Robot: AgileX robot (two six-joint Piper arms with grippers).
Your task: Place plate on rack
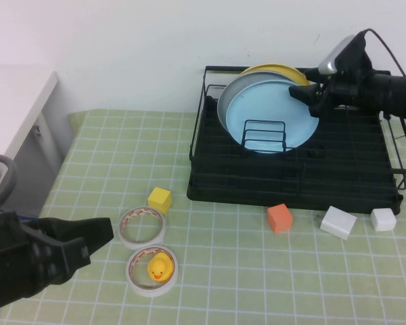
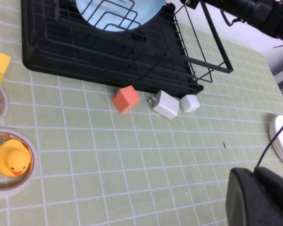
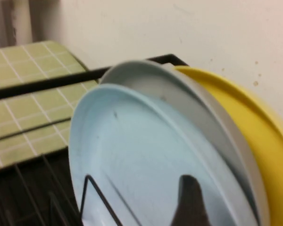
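The right gripper [image 1: 310, 91], reaching in level from the right, hovers open at the upper right rim of the glossy round light blue plate [image 1: 271, 116], which stands on edge among the upright dividers of the black wire dish rack [image 1: 294, 177]. A grey plate [image 1: 234, 91] and a yellow plate [image 1: 274, 70] stand behind it, mostly hidden. The left gripper [image 1: 91, 238] hovers high at the near left of the green checked cloth, fingers closed and empty.

**Rack crowded at the back, mat open in the middle**

The right gripper [image 1: 310, 95] hovered at the blue plate [image 1: 274, 116], which stood upright in the rack [image 1: 294, 177] with the grey plate [image 1: 233, 91] and yellow plate [image 1: 274, 69] packed behind it. The rack's right half lay free. The left gripper [image 1: 88, 237] hovered high beside two tape rolls [image 1: 142, 227]; small blocks [image 1: 279, 218] lined the rack's front edge.
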